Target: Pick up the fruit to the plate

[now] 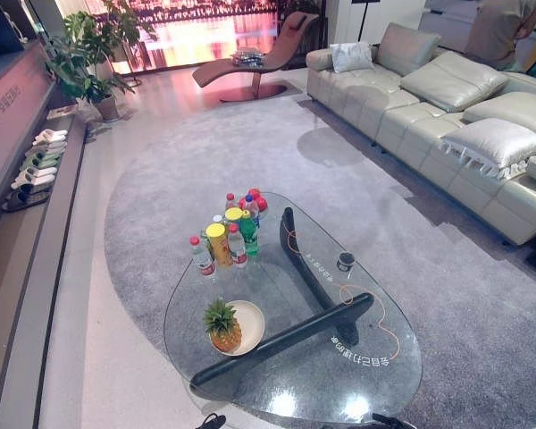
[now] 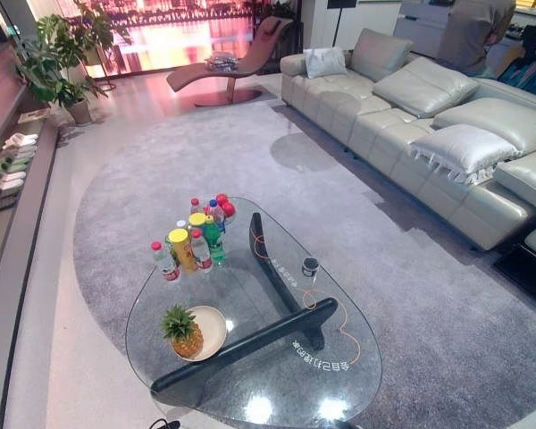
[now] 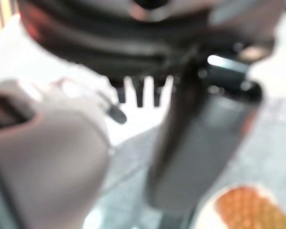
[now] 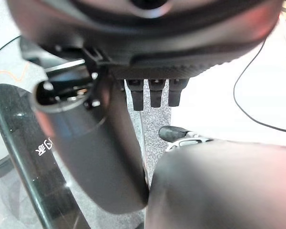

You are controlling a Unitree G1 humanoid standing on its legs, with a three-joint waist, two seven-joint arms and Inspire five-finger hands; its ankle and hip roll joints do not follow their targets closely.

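Nearest, the pineapple (image 1: 221, 325) already sits on the plate (image 1: 251, 327) at the glass table's (image 1: 375, 393) near edge. The left hand (image 3: 200, 143) and right hand (image 4: 95, 157) hang relaxed with fingers straight, holding nothing. Any reach risks tipping the top-heavy fruit, or further back, knocking the crowded bottles (image 1: 228, 237).

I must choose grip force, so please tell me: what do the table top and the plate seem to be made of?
Table top: clear glass, glossy; the carpet shows through and lamps reflect. Plate: cream, smooth, likely ceramic or plastic; cannot tell which.
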